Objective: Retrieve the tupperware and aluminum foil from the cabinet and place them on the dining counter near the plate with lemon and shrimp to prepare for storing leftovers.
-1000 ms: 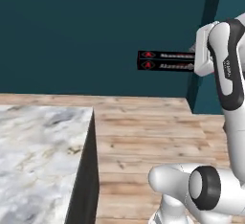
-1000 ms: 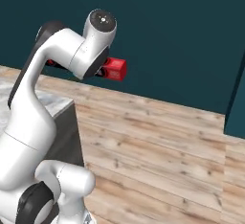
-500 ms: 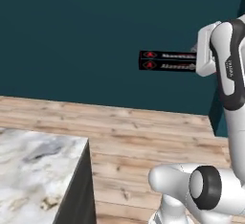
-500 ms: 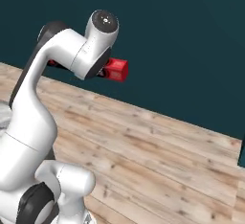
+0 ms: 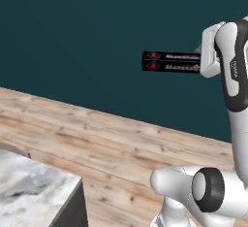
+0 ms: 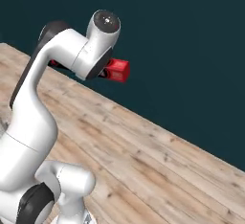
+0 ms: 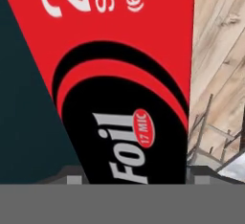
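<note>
1 box of aluminum foil (image 5: 170, 61) is up in the air, held level at the end of the arm, well above the wooden floor (image 5: 111, 143) and in front of the dark teal wall (image 5: 82, 32). The jaws are clamped on it; in the hand view the box (image 7: 129, 98) runs straight out from between them, its printed face close to the camera. From the right base view, 1 red end of the box (image 6: 117, 70) sticks out past the arm's white wrist, which hides most of the rest.

1 corner of a marble desk (image 5: 34, 192) shows at the lower left of the left base view, well apart from the box and below it. Nothing stands between the box and the wall.

The box is long, slim and square-edged, black along its sides with red-and-white print and a red end. The floor is pale wood in long planks. The desk top is white-and-grey veined stone with a dark side panel.
</note>
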